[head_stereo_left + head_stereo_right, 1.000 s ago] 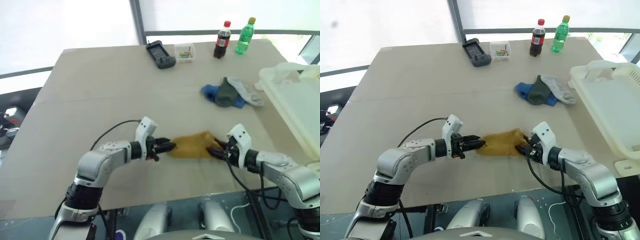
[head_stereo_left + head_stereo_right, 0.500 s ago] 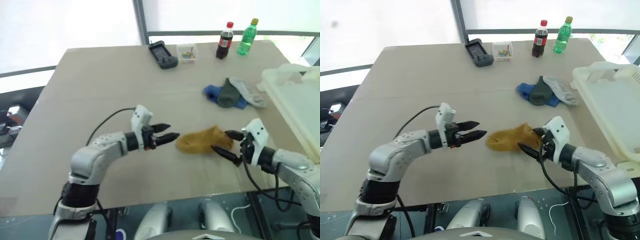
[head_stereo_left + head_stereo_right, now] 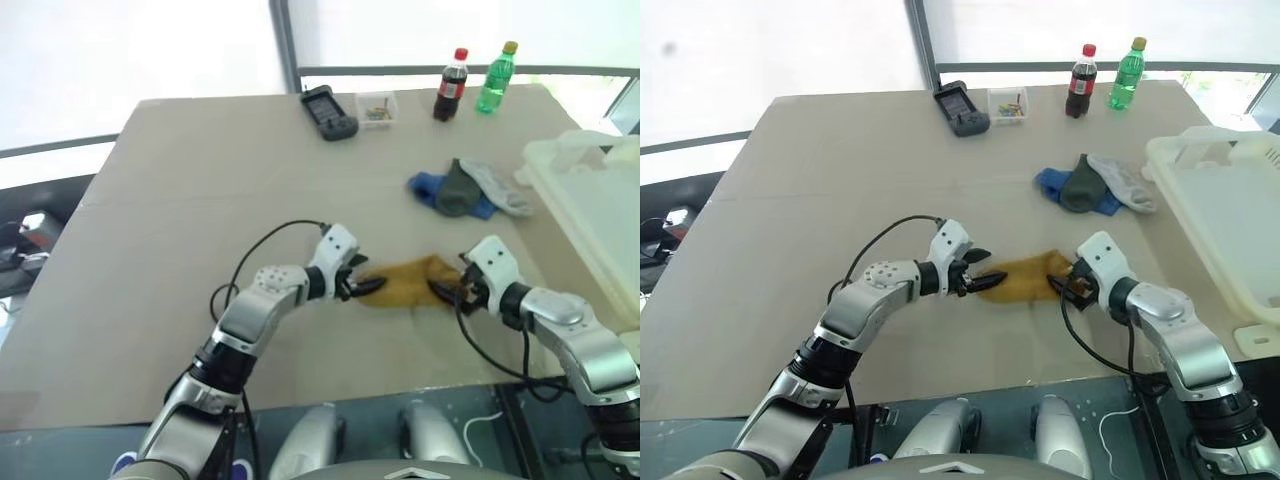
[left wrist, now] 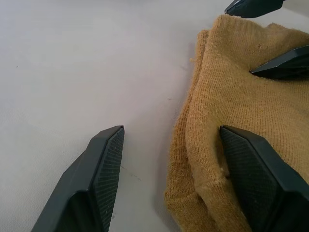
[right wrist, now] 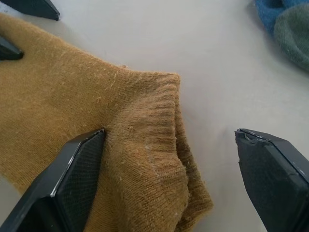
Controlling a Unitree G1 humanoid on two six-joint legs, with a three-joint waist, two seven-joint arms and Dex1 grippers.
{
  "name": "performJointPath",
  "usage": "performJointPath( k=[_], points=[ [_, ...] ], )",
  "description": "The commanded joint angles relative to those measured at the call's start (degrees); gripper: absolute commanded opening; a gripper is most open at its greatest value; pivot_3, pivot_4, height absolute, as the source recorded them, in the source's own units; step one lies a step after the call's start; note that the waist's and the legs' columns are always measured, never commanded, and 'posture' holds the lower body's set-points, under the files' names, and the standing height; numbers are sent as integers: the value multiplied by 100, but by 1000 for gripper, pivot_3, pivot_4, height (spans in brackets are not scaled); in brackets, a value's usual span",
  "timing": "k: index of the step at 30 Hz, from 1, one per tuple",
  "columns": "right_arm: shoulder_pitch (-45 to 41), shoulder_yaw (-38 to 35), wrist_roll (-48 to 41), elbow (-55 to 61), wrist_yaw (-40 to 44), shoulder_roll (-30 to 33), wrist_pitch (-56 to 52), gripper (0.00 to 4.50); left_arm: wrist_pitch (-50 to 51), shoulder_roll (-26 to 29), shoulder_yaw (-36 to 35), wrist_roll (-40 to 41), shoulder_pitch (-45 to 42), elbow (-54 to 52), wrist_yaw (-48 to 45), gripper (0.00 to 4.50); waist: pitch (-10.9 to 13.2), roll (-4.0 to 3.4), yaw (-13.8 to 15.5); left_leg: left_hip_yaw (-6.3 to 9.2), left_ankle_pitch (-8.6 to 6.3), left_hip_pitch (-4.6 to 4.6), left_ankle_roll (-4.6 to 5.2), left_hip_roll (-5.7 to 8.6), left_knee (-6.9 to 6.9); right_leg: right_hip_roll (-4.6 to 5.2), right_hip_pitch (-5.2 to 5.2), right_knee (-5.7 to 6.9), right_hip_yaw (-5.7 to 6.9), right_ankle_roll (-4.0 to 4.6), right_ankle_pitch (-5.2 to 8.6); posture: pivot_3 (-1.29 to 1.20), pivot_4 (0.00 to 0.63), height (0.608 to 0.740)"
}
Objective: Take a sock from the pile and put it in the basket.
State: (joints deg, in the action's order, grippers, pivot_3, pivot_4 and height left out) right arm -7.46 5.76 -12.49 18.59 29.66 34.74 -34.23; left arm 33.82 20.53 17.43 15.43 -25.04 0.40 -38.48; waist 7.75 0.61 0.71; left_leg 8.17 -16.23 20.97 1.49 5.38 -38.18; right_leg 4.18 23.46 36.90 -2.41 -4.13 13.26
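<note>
Our left gripper (image 3: 978, 280) sits just left of centre, its fingers spread wide, one on bare table (image 3: 820, 180) and one on the toe end of the mustard sock (image 3: 1025, 277). Right of that sock, our right gripper (image 3: 1068, 283) also gapes wide across the ribbed cuff, not clamped. Farther up and right we see the pile (image 3: 1095, 183), and the basket (image 3: 1230, 215) fills the right edge.

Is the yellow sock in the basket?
No, the yellow sock lies on the table, apart from the basket.
</note>
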Motion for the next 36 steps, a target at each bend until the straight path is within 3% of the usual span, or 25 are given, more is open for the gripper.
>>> performJointPath(
  k=[1,4,6,9,19,25,36],
  points=[
    [-10,-198,-40,102,63,-55,164,4397,13,68,-375,-31,147,51,145,3360,0,0,-13,-1,-2,-4,3,-1,0,-2,-1,0,-1,0,0,0,150,740],
    [-14,-304,-259,349,178,-139,124,4397,963,-15,-900,582,251,-556,319,3360,1,1,-59,-2,0,-3,-1,-7,1,-7,0,1,-3,0,0,0,150,740],
    [3,-315,-299,459,224,-143,99,4397,2464,194,-1353,1553,260,-1115,92,3360,2,2,-105,-2,0,3,-1,-8,6,-6,9,4,-5,0,0,0,150,740],
    [33,-392,-374,614,260,-156,174,4397,3376,464,-1764,2247,124,-1394,-114,3360,5,-1,-148,-1,-1,10,1,-7,13,-7,18,1,-4,-1,1,0,150,740],
    [665,-1022,-1139,1497,1277,333,684,4458,3506,608,-1716,2411,76,-1326,-58,3360,8,2,-74,1,-1,13,-1,-5,18,-5,16,-11,-1,0,1,0,150,740],
    [1053,-1422,-1151,1542,1572,650,988,4458,3397,591,-1421,2218,49,-1142,-10,3360,9,3,-64,0,-1,12,-1,-6,19,-4,16,-10,-3,0,1,0,150,740],
    [1893,-2008,-1160,1579,1823,783,1495,4458,3209,-66,-1086,2032,-159,-329,152,3360,8,4,34,0,-1,10,0,-3,13,0,7,-12,-1,-1,1,0,150,740]
  ],
)
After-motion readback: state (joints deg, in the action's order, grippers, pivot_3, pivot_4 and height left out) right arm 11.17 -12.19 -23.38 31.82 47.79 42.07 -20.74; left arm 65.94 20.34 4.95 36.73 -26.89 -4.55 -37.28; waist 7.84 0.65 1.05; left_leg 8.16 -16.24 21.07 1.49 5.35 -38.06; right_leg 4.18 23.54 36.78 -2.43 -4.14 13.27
